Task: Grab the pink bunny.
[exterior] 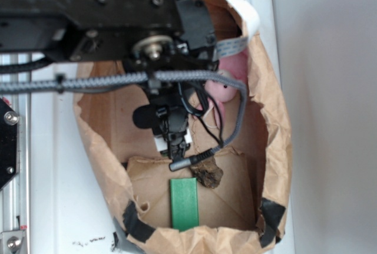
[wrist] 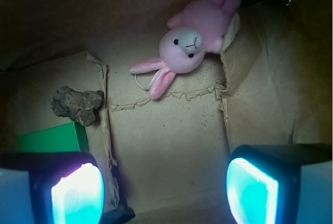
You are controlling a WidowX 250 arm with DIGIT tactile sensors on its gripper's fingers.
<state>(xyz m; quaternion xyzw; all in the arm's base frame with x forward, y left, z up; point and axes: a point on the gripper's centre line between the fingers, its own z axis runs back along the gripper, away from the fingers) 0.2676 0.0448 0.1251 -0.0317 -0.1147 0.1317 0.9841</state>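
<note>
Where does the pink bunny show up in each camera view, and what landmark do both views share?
Exterior: the pink bunny is right of centre, inside the paper bag, mostly hidden behind the arm and cables.
Wrist: the pink bunny lies at the upper middle, fully visible, face toward the camera, ahead of the open end effector.
Shared landmark: the dark brown lump beside the green block.

no text, label, brand, number or sign can be read anywhere in the exterior view or the wrist view.

White table (exterior: 65, 165) (paper bag (exterior: 274, 118) atop)
</note>
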